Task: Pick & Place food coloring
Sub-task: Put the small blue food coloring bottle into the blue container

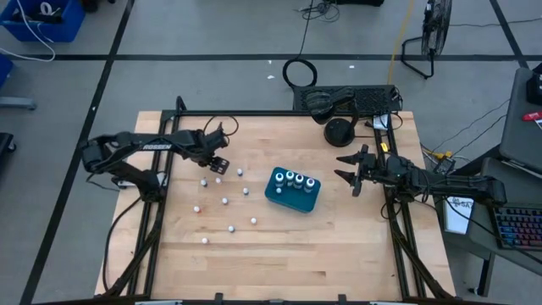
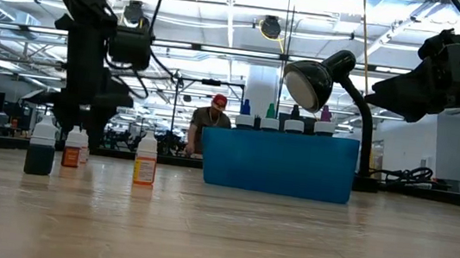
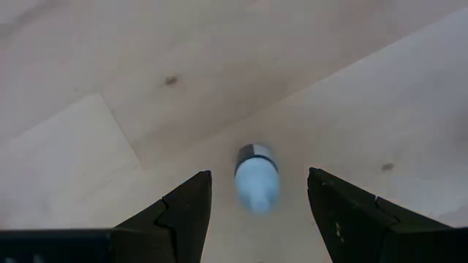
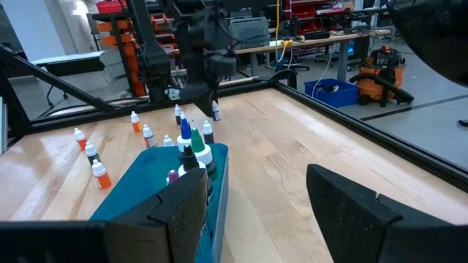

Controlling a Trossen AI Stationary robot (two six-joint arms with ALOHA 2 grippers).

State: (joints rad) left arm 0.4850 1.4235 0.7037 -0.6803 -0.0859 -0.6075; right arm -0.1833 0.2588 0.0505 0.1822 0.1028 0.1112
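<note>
The left gripper [image 1: 218, 161] hangs over the left-rear part of the pale wooden table [image 1: 339, 237], pointing down, its two dark fingers [image 3: 183, 212] spread apart and holding nothing. In the left wrist view, a tiny bottle with a white cap and a dark body [image 3: 256, 175] stands directly below, in the gap between the two fingers and touching neither. In the high view, this gripper sits at the rear edge of a loose scatter of small white-capped bottles [image 1: 224, 201] that stand upright on the wood, well apart from each other, spreading from under the gripper toward the front of the table. The low view shows some of them with orange, red, dark green and yellow bodies [image 2: 146, 159].

To the right of that scatter, near the table's middle, lies the teal rectangular box [image 1: 292, 192]. Four white-capped food coloring bottles [image 1: 294, 180] stand in a row along its rear side; in the low view their tips show blue, green, dark and purple above the box rim.

The right gripper [image 1: 349, 169] waits to the right of the box, near the table's right edge, with its fingers parted and empty, facing the box. Behind it, a black desk lamp [image 1: 339, 131] stands on the rear of the table.
</note>
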